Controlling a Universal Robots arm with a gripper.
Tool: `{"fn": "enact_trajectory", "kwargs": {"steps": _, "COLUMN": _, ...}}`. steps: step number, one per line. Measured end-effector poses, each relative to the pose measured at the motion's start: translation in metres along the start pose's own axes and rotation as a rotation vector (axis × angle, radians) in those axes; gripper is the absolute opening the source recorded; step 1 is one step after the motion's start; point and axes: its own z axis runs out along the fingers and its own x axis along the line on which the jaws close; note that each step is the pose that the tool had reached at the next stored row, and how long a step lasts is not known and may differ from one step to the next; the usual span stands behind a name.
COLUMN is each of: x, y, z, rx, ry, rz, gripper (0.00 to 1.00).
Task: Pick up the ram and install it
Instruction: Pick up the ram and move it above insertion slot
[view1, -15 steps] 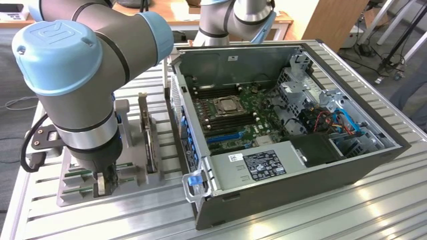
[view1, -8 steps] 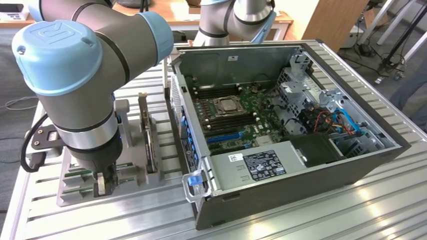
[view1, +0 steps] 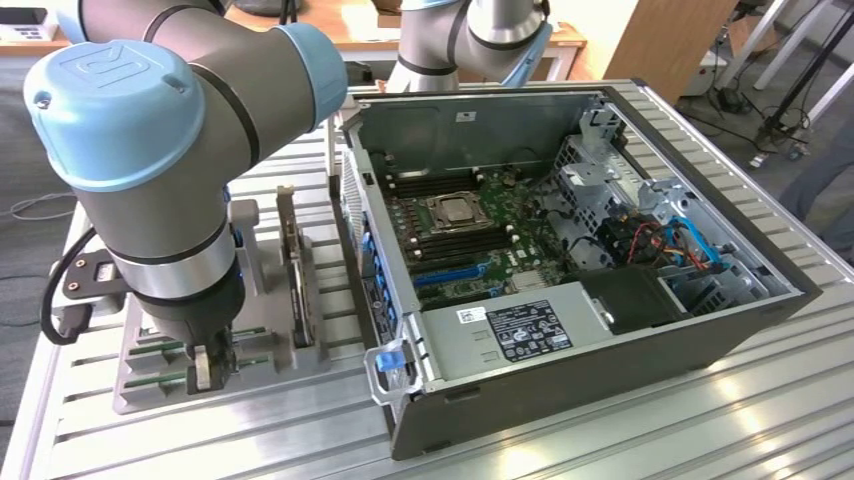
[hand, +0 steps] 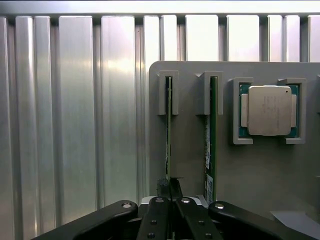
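Observation:
Two green ram sticks stand on edge in slots of a grey holder (hand: 190, 150). My gripper (hand: 169, 189) has come down over the middle of one ram (hand: 168, 130), and its dark fingertips (hand: 175, 187) press together on that stick's thin edge. The other ram stick (hand: 212, 135), with a white label, stands in the neighbouring slot, untouched. In the exterior view the gripper (view1: 203, 372) reaches down into the holder (view1: 267, 385) at the exterior view's left, beside the open computer case (view1: 574, 250). The ram still sits in its slot.
A square silver processor (hand: 269, 110) lies in a pocket of the holder beside the sticks. An upright expansion card (view1: 296, 265) stands between the arm and the case. The motherboard (view1: 494, 235) lies open inside the case. The table is ribbed aluminium (view1: 641, 420).

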Motion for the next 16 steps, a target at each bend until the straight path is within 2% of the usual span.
{"fn": "enact_trajectory", "kwargs": {"steps": 8, "x": 0.0, "y": 0.0, "z": 0.0, "rx": 0.0, "ry": 0.0001, "rz": 0.0, "gripper": 0.12}}
{"fn": "enact_trajectory", "kwargs": {"steps": 11, "x": 0.0, "y": 0.0, "z": 0.0, "rx": -0.0002, "ry": 0.0007, "rz": -0.02, "gripper": 0.12}}
{"fn": "enact_trajectory", "kwargs": {"steps": 16, "x": 0.0, "y": 0.0, "z": 0.0, "rx": -0.0002, "ry": 0.0007, "rz": -0.021, "gripper": 0.12}}
